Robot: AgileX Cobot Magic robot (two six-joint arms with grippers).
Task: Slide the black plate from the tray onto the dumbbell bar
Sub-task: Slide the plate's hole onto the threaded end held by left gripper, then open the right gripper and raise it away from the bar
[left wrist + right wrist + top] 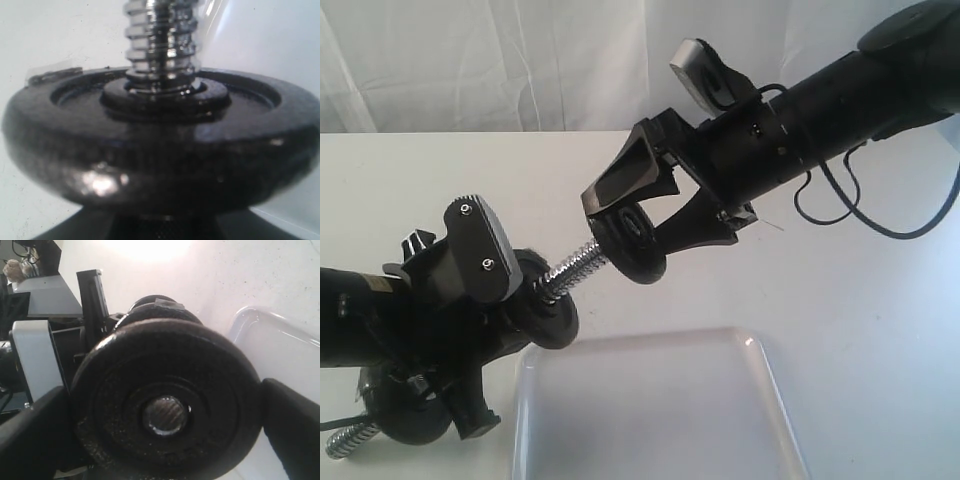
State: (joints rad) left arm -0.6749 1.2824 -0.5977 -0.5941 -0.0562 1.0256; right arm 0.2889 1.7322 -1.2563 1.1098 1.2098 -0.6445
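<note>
Fingers of the right gripper pinch the black plate, threaded on the dumbbell bar.

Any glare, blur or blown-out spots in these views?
Exterior view: evenly lit, sheen on the tray rim. Left wrist view: soft close-up, glints on the dumbbell bar threads. Right wrist view: blown-out glare behind the black plate, fingers blurred.

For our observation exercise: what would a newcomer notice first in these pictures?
Mid-scene, the right tool grips the black plate, with the tip of the threaded dumbbell bar in its hole. The bar slants up from the left arm and carries another black disc. The translucent tray lies in the foreground.
</note>
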